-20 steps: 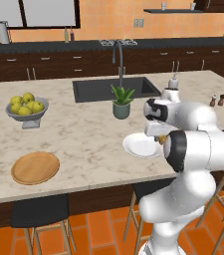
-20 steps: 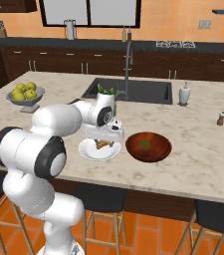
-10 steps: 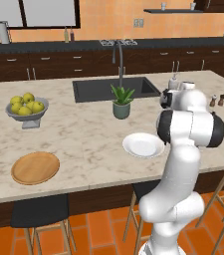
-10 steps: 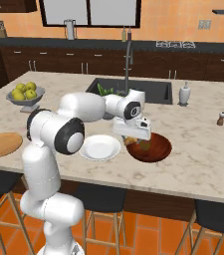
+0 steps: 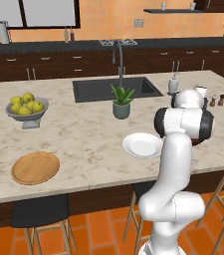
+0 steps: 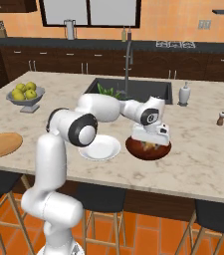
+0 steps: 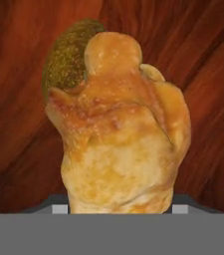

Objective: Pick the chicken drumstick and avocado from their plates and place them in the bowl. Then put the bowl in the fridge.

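Two plates sit on the marble island's near side: the wooden plate point(image 5: 35, 167) far left, and the white plate point(image 6: 100, 148) just left of the bowl point(image 6: 149, 148). The gripper point(image 6: 151, 142) hangs low over the bowl with the chicken drumstick point(image 7: 123, 129) between its fingertips; whether they clamp it, I cannot tell. The avocado point(image 7: 65, 59) lies in the bowl beside the drumstick. Farther back stand a potted plant point(image 5: 121, 101) and a fruit bowl point(image 5: 25, 110).
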### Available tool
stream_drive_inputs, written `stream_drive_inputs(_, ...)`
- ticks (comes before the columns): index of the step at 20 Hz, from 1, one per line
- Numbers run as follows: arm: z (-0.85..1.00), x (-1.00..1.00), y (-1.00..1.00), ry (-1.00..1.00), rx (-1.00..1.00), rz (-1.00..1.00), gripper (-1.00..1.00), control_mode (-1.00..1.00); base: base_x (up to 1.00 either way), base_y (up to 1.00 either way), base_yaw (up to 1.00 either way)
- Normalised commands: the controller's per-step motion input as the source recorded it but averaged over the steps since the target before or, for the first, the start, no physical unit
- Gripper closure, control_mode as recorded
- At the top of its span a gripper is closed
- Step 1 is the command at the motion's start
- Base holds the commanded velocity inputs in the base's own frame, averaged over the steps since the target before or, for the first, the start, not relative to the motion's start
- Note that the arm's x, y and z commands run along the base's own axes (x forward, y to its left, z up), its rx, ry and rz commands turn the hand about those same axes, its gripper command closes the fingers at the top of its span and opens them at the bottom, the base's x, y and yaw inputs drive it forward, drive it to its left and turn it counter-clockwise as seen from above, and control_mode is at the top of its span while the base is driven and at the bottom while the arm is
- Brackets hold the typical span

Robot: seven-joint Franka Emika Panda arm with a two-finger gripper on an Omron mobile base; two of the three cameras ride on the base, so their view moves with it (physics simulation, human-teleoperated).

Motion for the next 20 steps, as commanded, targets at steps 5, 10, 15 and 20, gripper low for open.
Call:
stream_drive_inputs(5, -0.34, 0.23, -0.16, 0.0, 0.0, 0.0, 1.0, -1.0, 0.0, 0.0, 0.0)
stream_drive_inputs(10, -0.31, -0.67, 0.55, -0.11, -0.12, 0.0, -1.0, -1.0, 0.0, 0.0, 0.0)
stream_drive_inputs(15, 0.11, -0.41, 0.33, -0.22, -0.06, 0.0, -1.0, -1.0, 0.0, 0.0, 0.0)
stream_drive_inputs(20, 0.63, -0.62, 0.02, -0.35, 0.0, -0.09, -1.0, -1.0, 0.0, 0.0, 0.0)
